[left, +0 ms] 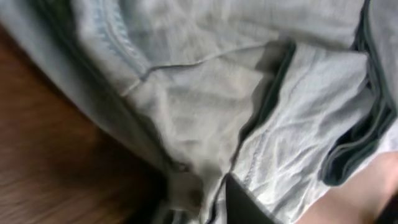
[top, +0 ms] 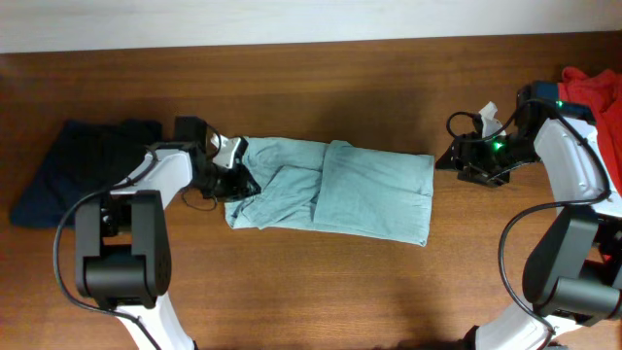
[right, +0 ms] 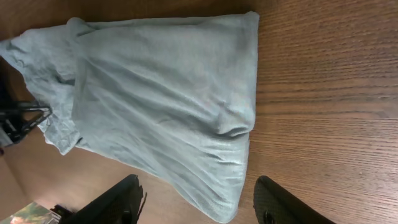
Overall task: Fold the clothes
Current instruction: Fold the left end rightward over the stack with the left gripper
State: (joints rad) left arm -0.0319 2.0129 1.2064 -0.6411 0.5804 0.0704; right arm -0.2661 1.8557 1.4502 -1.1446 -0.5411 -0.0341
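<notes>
Three garments: shirt [top: 330,190] central on the worktop [top: 321,292], bare wood along its near and far edges; navy one [top: 83,165] left, red one [top: 593,92] at the right rim. Left jaws meet its left edge, and you cannot tell their state; right jaws apart, beside it.

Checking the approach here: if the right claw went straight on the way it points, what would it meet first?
The right claw would most likely meet the near edge of the pale blue shirt, which lies straight ahead; depth is unclear, so it might touch the table first.
</notes>
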